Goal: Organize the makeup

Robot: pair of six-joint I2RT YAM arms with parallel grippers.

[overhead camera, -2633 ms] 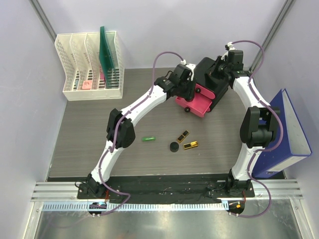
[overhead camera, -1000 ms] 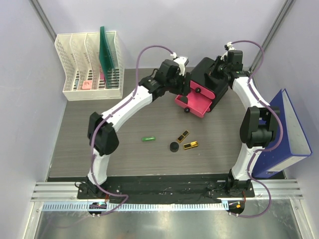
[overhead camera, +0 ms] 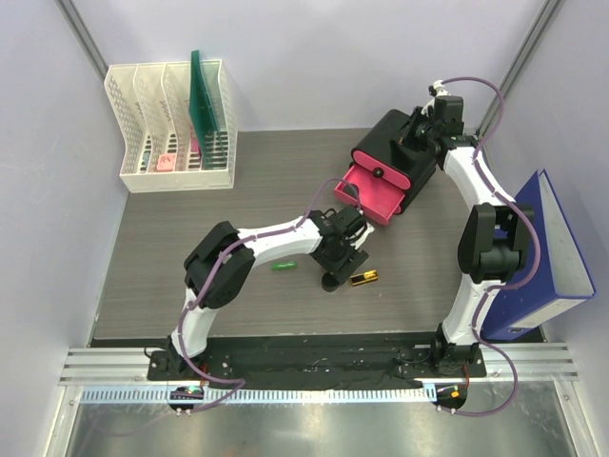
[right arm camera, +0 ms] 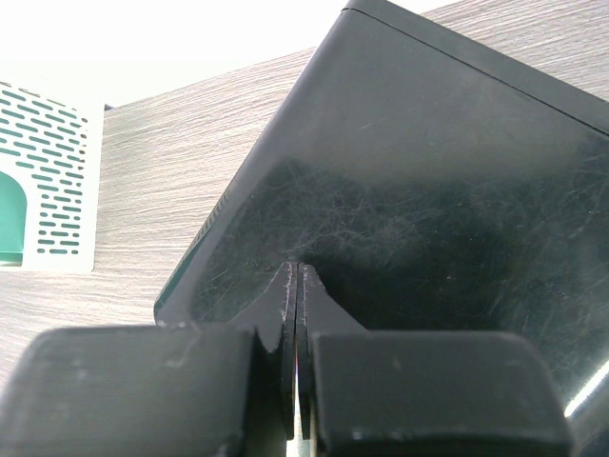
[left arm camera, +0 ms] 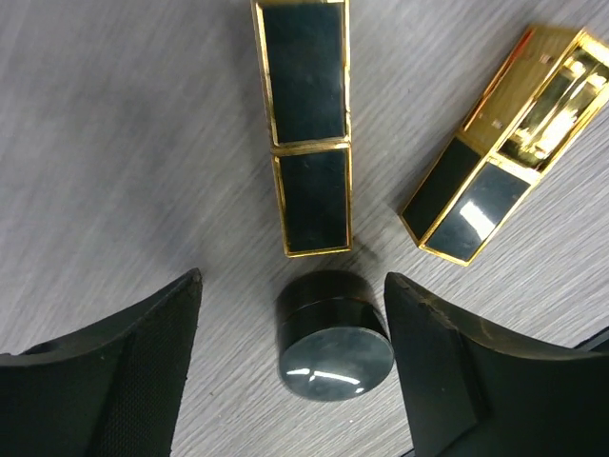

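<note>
A round black compact (left arm camera: 333, 347) stands on the grey table, and my left gripper (left arm camera: 293, 286) is open around it, one finger (left arm camera: 133, 371) on each side, not touching. Just beyond it lie two gold-black sticks (left arm camera: 304, 124) (left arm camera: 500, 148). From above, the left gripper (overhead camera: 333, 269) covers one stick; the other stick (overhead camera: 363, 277), the compact (overhead camera: 329, 282) and a slim green tube (overhead camera: 283, 265) show beside it. My right gripper (right arm camera: 298, 271) is shut, its tips resting on top of the black box (right arm camera: 428, 171); it is also seen from above (overhead camera: 419, 138).
The black box (overhead camera: 390, 143) has its pink drawer (overhead camera: 366, 195) pulled open toward the table's middle. A white file rack (overhead camera: 171, 119) with a green board and a small pink block stands at the back left. A blue binder (overhead camera: 547, 252) leans at the right edge.
My left arm has swung from the pink drawer down to the middle of the table and now straddles the compact, its jaws wider apart. The right arm has not moved.
</note>
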